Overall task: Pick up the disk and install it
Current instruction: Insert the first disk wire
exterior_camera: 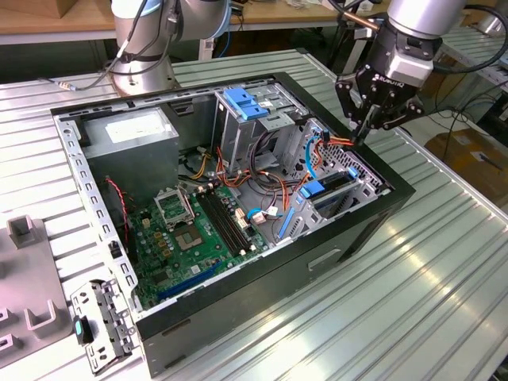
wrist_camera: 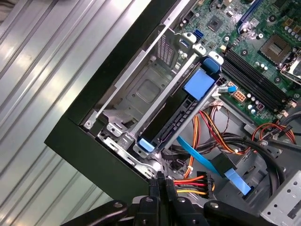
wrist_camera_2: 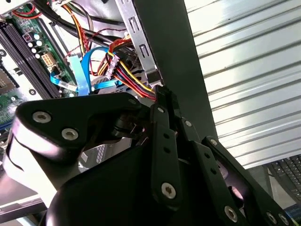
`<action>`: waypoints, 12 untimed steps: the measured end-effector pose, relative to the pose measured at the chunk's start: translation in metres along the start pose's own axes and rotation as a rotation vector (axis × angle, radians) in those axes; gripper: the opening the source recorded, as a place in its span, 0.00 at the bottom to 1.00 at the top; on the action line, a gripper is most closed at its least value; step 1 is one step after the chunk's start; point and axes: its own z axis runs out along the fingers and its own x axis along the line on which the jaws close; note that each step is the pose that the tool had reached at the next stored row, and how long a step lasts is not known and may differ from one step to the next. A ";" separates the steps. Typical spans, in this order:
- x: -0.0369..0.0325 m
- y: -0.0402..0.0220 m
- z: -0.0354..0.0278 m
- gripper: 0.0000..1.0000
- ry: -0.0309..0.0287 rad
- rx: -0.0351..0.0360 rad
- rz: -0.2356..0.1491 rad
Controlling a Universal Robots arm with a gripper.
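Pincer [exterior_camera: 363, 131] squeezed shut, fingertips pinching the power cables between them, poised over the two-o'clock corner of the open computer case [exterior_camera: 317, 254] in the exterior view. Same closed tips in both wrist views [wrist_camera: 161, 181], holding the red, yellow and black power cables [wrist_camera: 188, 181]. Disk [exterior_camera: 335, 182] on edge in the metal drive bay [wrist_camera: 141, 89] at about three o'clock inside the case, blue side rail and blue tab uppermost, seemingly slid home, though how fully seated cannot be judged. Not in the pincer's hold. Flat blue data cable [wrist_camera: 197, 157] looping loose just beside the disk, toward the motherboard [exterior_camera: 190, 230] at eight o'clock. Main hazard, as a judgement: pulling too hard on the power cables in the closed tips, dragging a plug off or bending the bay's thin sheet metal. Second: pressing down off-centre, so jamming the rails crooked. Third: trapping the blue cable between disk and cage wall, leaving it kinked.
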 end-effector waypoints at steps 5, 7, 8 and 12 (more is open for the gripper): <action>-0.0022 0.0033 -0.0001 0.16 0.0000 0.0000 0.003; -0.0023 0.0033 -0.0001 0.16 0.0003 -0.0011 0.024; -0.0023 0.0033 -0.0002 0.16 0.0006 -0.0019 0.037; -0.0025 0.0035 -0.0002 0.16 0.0016 -0.0048 0.094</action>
